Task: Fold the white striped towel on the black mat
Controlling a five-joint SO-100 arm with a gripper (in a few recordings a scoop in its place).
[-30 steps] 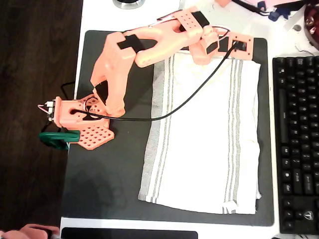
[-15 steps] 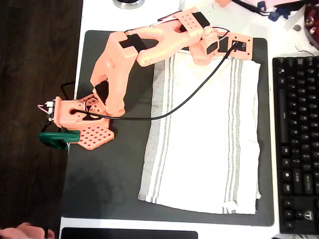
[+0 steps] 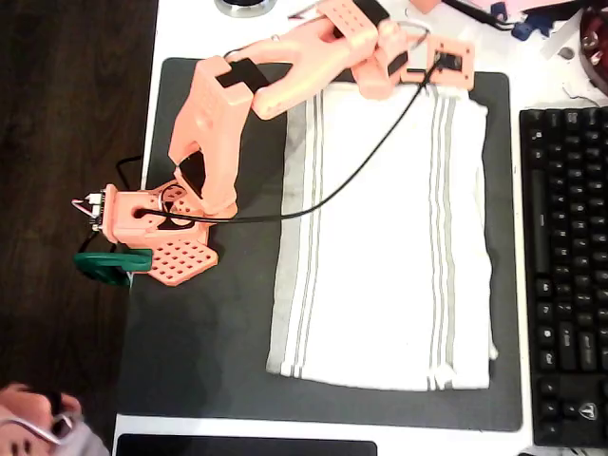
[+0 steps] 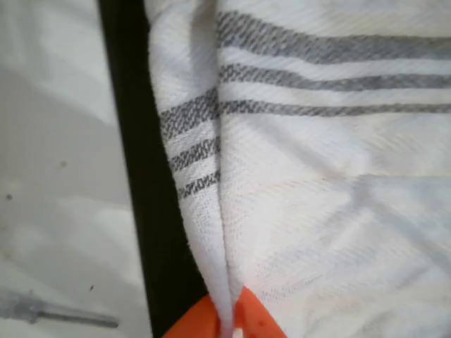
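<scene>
The white striped towel [image 3: 380,247] lies spread flat on the black mat [image 3: 209,323], with grey stripe groups along its left and right sides in the overhead view. My orange gripper [image 3: 382,78] sits at the towel's top edge, near the mat's far border. In the wrist view the orange fingertips [image 4: 201,325] are closed with a raised fold of the towel [image 4: 317,211] pinched between them, so the gripper [image 4: 227,324] is shut on the cloth. A strip of the mat [image 4: 144,176] runs beside the fold.
A black keyboard [image 3: 568,256] lies along the mat's right side. The arm's base [image 3: 157,233] and a green clamp [image 3: 109,264] sit at the mat's left edge. White tabletop [image 3: 190,28] borders the mat. A person's hand [image 3: 28,427] shows at the bottom left.
The gripper has moved toward the top of the overhead view, pulling the towel with it. The towel's bottom edge slid upward and the cloth lies straighter.
</scene>
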